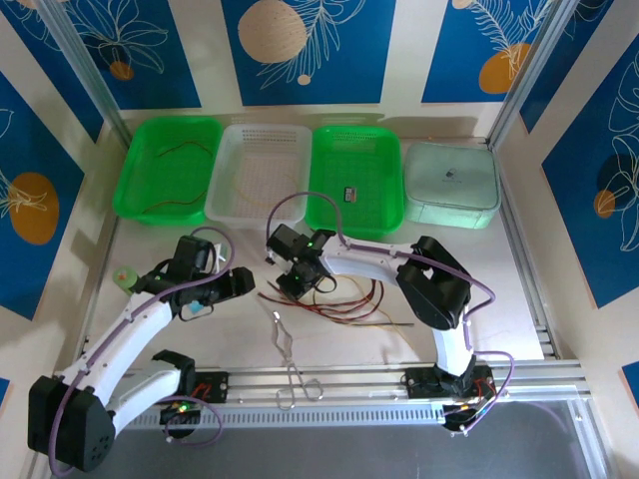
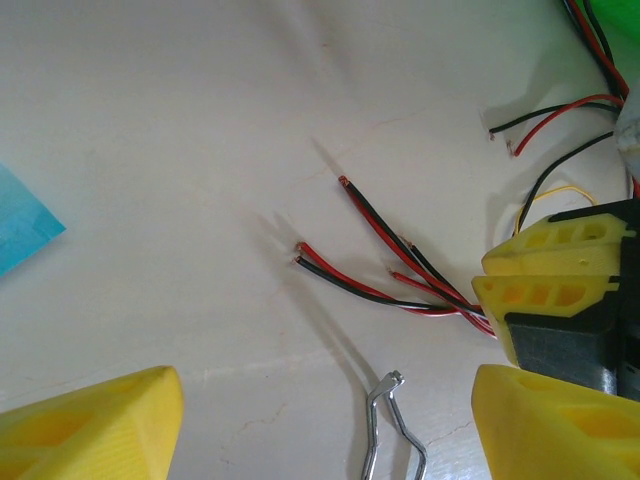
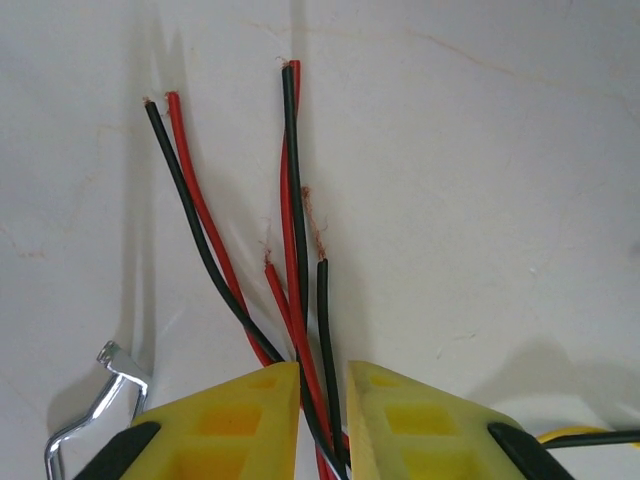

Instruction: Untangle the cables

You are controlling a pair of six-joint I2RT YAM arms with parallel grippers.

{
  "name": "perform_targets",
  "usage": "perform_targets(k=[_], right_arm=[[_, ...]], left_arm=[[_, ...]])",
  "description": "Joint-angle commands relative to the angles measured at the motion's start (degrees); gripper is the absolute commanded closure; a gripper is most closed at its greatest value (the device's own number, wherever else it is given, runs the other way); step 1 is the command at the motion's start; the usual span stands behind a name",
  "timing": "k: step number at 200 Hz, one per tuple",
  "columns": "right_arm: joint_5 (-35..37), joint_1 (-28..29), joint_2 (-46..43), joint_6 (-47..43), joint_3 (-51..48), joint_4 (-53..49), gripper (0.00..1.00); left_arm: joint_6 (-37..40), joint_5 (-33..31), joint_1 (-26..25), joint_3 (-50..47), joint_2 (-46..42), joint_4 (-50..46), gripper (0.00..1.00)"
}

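Note:
The cables (image 1: 349,304) are thin red and black wires, with one yellow strand, lying loosely tangled on the table's middle. My right gripper (image 1: 293,284) is part open over a bundle of them: in the right wrist view its yellow fingers (image 3: 240,420) stand a little apart over several red and black cables (image 3: 292,200), whose bare ends fan out ahead. My left gripper (image 1: 243,282) hovers just left of that bundle, open and holding nothing. In the left wrist view the left gripper (image 2: 328,385) faces the cable ends (image 2: 372,215), with the right gripper's fingers (image 2: 550,270) at the right.
Silver forceps (image 1: 290,359) lie near the front rail, their tip (image 2: 385,410) between my left fingers' span. At the back stand a green bin (image 1: 135,180) holding thin wires, a white bin (image 1: 258,215), a second green bin (image 1: 321,180) and a pale lidded box (image 1: 451,183).

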Motion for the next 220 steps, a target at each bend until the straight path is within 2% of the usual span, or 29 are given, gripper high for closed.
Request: perform_targets(k=[1,77,124,220], right_arm=[[-2.7,-0.3,2.3,-0.8,0.8,-0.5,0.79],[-4.6,0.2,2.9,-0.6,0.0,-0.4,0.73],[-4.7,0.2,3.6,-0.7,-0.3,0.0,0.73],[-2.3,0.3,1.1,-2.0,0.0,-1.5,0.98]], left_arm=[[0.6,1.5,0.6,1.8,0.0,-1.3,0.24],[0.8,1.4,0.6,2.0,0.1,-1.7,0.24],[0.9,1.3,0.7,2.0,0.1,-1.9,0.24],[0.9,1.5,0.7,3.0,0.1,-2.6,0.24]])
